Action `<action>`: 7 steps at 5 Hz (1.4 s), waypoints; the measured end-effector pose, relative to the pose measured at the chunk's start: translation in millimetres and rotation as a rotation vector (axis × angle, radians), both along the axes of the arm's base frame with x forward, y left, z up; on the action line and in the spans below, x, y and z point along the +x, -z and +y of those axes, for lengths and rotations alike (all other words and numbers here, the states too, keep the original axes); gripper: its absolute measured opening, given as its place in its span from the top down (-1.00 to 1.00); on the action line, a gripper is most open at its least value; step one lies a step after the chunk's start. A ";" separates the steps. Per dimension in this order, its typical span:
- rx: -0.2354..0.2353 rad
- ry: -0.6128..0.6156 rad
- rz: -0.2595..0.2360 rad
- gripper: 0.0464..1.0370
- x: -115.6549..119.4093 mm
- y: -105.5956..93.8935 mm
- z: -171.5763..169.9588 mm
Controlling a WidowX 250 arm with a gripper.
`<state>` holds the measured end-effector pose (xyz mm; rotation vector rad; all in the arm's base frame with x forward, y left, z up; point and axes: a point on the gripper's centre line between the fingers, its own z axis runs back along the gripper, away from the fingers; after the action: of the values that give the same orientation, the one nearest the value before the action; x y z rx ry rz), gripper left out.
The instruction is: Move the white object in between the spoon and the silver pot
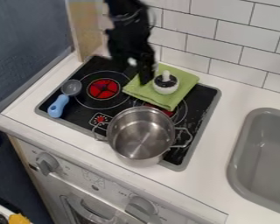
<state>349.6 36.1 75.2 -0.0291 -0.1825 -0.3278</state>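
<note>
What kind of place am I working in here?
Probably a toy kitchen: a black stovetop with red burner markings, a grey sink set into the white counter, and oven-style knobs on the front below.

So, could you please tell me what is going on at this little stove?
A black robot arm has its gripper down over the green cloth, right beside the white object with a dark top and a pale knob. It doesn't have hold of it. That object is meant to go between the spoon and the silver pot, but for now it sits on the cloth, behind the pot.
</note>
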 end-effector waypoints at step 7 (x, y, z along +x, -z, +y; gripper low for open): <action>0.060 0.053 0.102 -0.31 38.4 25.7 -20.7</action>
<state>387.9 15.4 49.5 0.0087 -0.0709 -0.3837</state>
